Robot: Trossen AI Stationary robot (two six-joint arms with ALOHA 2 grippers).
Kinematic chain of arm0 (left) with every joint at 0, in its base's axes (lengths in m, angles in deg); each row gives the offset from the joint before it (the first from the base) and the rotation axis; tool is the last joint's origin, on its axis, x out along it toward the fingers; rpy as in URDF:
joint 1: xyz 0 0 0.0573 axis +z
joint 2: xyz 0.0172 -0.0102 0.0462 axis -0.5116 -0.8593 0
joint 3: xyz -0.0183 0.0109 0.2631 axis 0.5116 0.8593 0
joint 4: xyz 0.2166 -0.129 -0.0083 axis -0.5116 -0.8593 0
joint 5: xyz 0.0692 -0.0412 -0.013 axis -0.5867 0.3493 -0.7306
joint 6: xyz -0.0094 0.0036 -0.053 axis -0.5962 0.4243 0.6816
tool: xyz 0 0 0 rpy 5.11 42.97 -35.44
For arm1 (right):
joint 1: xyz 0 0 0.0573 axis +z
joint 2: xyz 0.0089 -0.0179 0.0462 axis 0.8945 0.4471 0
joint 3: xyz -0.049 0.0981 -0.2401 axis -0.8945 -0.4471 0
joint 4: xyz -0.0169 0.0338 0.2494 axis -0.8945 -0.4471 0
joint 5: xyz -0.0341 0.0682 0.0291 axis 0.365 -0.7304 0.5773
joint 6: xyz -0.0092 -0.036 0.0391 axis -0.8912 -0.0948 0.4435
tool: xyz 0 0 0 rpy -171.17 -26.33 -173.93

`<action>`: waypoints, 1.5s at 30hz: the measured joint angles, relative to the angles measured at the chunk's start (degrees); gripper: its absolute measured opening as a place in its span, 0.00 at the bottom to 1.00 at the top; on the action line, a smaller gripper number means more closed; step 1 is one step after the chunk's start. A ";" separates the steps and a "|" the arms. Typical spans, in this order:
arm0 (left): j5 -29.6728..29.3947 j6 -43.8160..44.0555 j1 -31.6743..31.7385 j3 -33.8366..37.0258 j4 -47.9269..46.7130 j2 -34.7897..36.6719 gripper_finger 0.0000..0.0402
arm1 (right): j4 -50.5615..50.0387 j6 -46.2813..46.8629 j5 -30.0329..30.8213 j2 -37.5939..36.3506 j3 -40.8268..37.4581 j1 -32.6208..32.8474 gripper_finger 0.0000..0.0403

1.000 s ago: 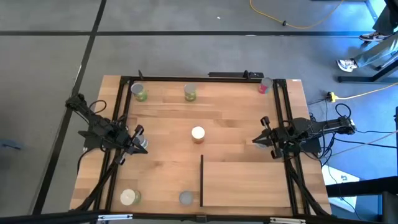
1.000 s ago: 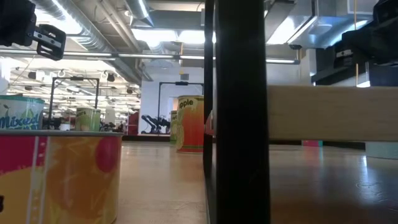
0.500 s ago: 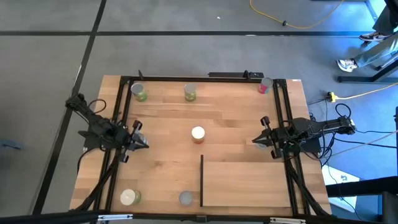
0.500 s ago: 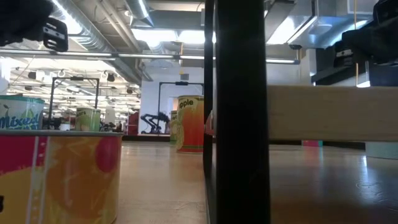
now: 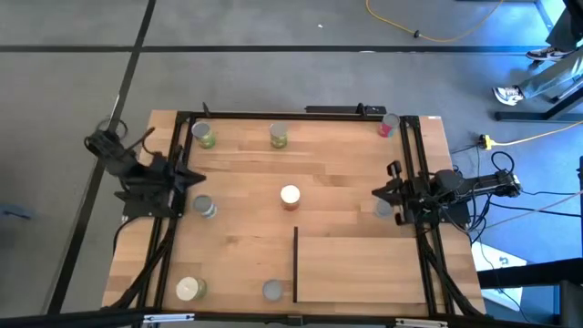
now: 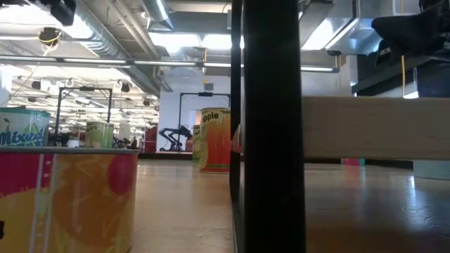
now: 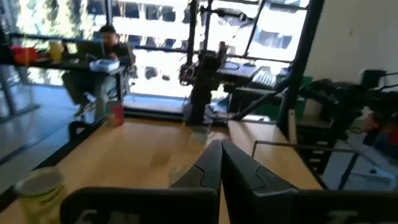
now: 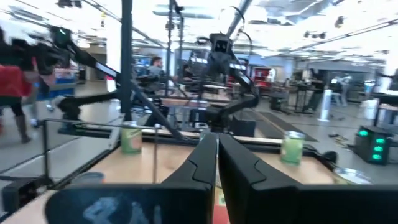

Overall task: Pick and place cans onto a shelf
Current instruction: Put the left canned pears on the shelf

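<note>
Several cans stand upright on the wooden table. Two green ones [image 5: 202, 136] [image 5: 279, 136] and a red one [image 5: 386, 126] are at the far edge, and a cream-topped one [image 5: 290, 195] is at the centre. A grey one [image 5: 202, 208] stands by my left gripper and another [image 5: 383, 209] by my right; two more [image 5: 189, 289] [image 5: 271, 290] are at the near edge. The shelf [image 5: 364, 269] lies flat at the near right, its black strip [image 5: 295, 264] toward the centre. My left gripper [image 5: 195, 177] is shut, raised at the left rail. My right gripper [image 5: 376, 193] is shut at the right rail. Both hold nothing.
Black frame rails [image 5: 301, 116] run along the far edge and down both sides of the table. In the low view a red-orange can [image 6: 70, 200] stands close in front, and the shelf's black strip [image 6: 267, 126] fills the middle.
My left gripper has risen and drawn back toward the table's left edge, levelling out; the grey can it stood over now shows free on the table. My right gripper has tipped upward a little in place, and the grey can beside it shows more.
</note>
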 joint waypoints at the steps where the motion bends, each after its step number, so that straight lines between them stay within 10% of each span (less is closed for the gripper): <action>1: -1.40 1.08 0.00 -2.85 -3.26 -1.87 0.00 | 0.00 -0.21 0.62 0.00 -0.01 -0.01 0.05; 8: -8.94 15.99 0.20 -23.54 -27.41 -17.15 0.00 | -6.06 0.58 6.64 0.26 5.08 0.01 0.05; 20: -2.43 66.22 8.94 -46.89 -67.67 -34.31 0.00 | -32.71 18.19 20.28 12.42 28.81 -0.05 0.05; 30: 3.72 72.21 18.61 -48.23 -67.12 -35.92 0.00 | -48.98 31.40 22.45 29.89 49.61 -1.55 0.05; 39: -21.95 75.00 24.49 -48.18 -65.70 -40.16 0.00 | -54.64 31.27 22.13 41.22 61.27 -5.10 0.05; 45: -23.18 74.97 24.96 -48.18 -64.24 -40.40 0.00 | -54.77 28.87 22.03 44.29 62.67 -6.34 0.05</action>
